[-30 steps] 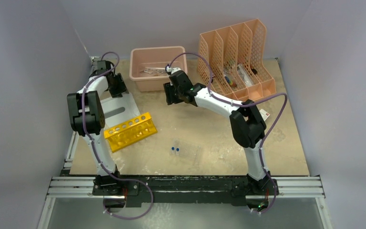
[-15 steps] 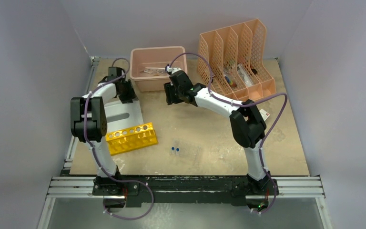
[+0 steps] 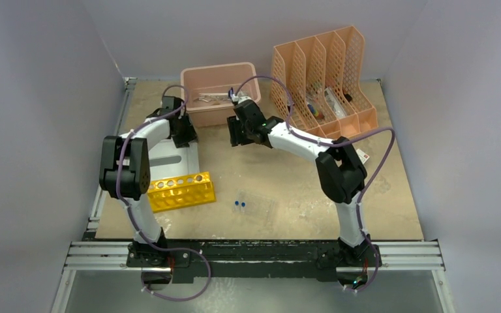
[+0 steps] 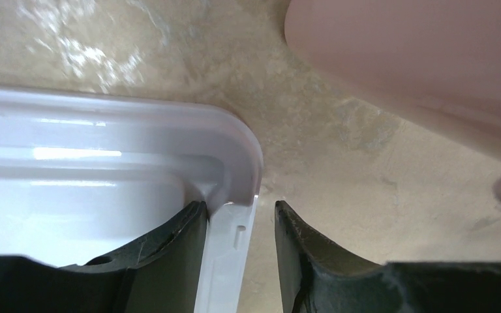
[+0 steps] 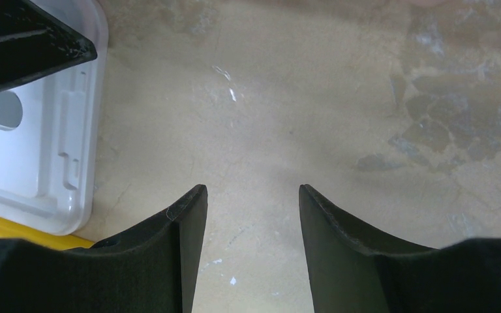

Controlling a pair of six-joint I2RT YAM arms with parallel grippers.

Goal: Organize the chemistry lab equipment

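Left gripper (image 4: 240,215) is set astride the grey lid (image 4: 104,124) rim just before the pink tub (image 3: 212,116), jaws parted, unclamped. Right gripper (image 5: 251,195) is held spread, empty. Yellow test-tube rack (image 3: 179,191) is lying well before the tub.

The yellow rack (image 3: 178,190) sits at the left front of the bench (image 3: 313,189), holes up. Right of it lies the clear tray (image 3: 261,206), with two blue-capped vials (image 3: 238,204) at its left edge. Metal tongs (image 3: 207,98) lie inside the pink tub (image 3: 212,117).

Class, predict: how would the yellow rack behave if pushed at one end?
The rack is probably light: thin plastic full of holes. Long and narrow, it would likely swivel rather than slide straight. Boxy, so unlikely to roll.
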